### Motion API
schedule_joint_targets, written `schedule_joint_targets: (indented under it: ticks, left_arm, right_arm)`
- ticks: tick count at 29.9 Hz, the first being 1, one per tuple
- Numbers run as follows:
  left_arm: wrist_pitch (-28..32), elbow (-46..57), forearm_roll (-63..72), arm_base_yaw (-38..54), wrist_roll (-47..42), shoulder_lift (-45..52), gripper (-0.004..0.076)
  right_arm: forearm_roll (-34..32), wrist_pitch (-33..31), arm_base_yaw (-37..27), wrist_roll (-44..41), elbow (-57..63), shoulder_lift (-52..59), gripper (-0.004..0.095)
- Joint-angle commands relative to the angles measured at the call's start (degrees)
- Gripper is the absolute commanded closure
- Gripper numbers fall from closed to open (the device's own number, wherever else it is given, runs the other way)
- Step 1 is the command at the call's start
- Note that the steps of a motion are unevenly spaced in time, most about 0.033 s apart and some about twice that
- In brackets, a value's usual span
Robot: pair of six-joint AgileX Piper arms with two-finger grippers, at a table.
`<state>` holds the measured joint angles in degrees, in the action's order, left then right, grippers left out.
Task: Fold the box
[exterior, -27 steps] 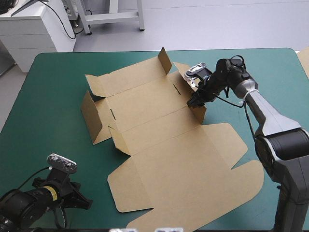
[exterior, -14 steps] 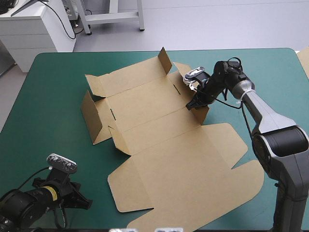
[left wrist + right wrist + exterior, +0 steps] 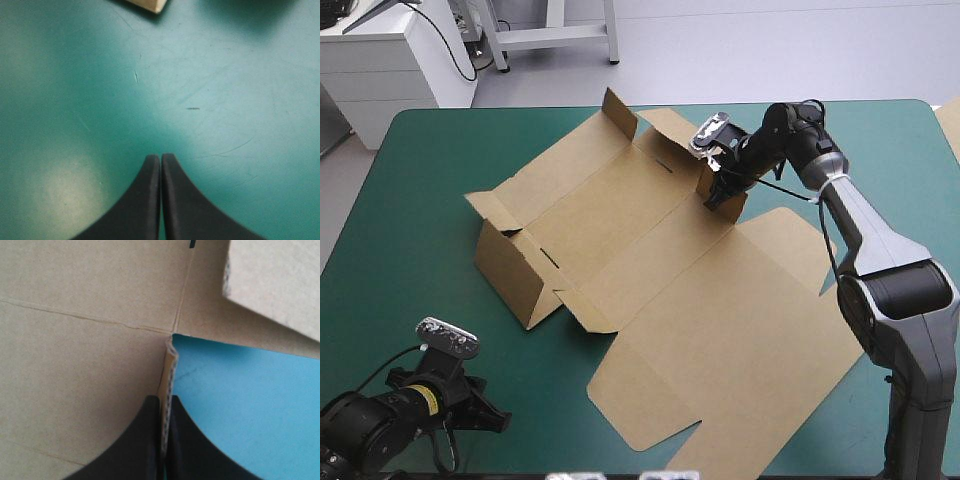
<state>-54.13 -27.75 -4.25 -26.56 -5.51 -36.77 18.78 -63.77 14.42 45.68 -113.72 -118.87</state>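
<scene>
High view, starting at the near-left corner of the table: the left gripper (image 3: pixel 490 416) hangs low over the teal-green cover (image 3: pixel 420 200), well apart from the box (image 3: pixel 650 270). The left wrist view shows the left gripper (image 3: pixel 160 159) with its black fingers pressed together in one pointed arch and nothing between them; under it is bare cover, and only a corner of the box (image 3: pixel 150 4) shows far ahead. The brown box lies across the middle of the table as a cut sheet, mostly flat. Its left end wall (image 3: pixel 510 270) is raised, a small flap (image 3: pixel 620 112) stands up at the far edge, and the broad lid panel (image 3: pixel 720 350) is spread flat toward the near-right. At the right end of the base panel, the right gripper (image 3: pixel 722 195) pinches an upright side flap (image 3: pixel 708 180). The right wrist view shows the right gripper (image 3: pixel 165 402) with its fingers all but together on the thin edge of that flap (image 3: pixel 170 370), brown board (image 3: pixel 85 340) on one side and bare cover on the other. The step in hand looks to be turning the whole box on the table by this flap. To do it well, the pinch should hold the flap firmly and pull on it to swing the box round. The sheet seems unanchored, so a sideways tug would likely slide or twist the whole box. Bringing the idle left gripper in to press down the base panel would probably steady a later fold.
</scene>
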Motion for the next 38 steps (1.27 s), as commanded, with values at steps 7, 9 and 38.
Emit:
schedule_joint_targets:
  ticks: [7,9,38]
  left_arm:
    - [2.4,-1.8,0.1,-0.4,-0.5,0.1,0.0731]
    - [2.3,-1.8,0.2,-0.4,-0.7,0.1,0.0731]
    - [2.4,-2.7,2.6,-0.4,-0.7,0.3,0.0731]
  right_arm:
    - [2.5,0.3,2.8,16.2,-4.3,2.8,0.0929]
    - [2.5,-0.5,3.6,17.7,-4.3,2.8,0.0929]
    - [-1.7,1.6,12.8,23.9,-4.3,2.7,0.0929]
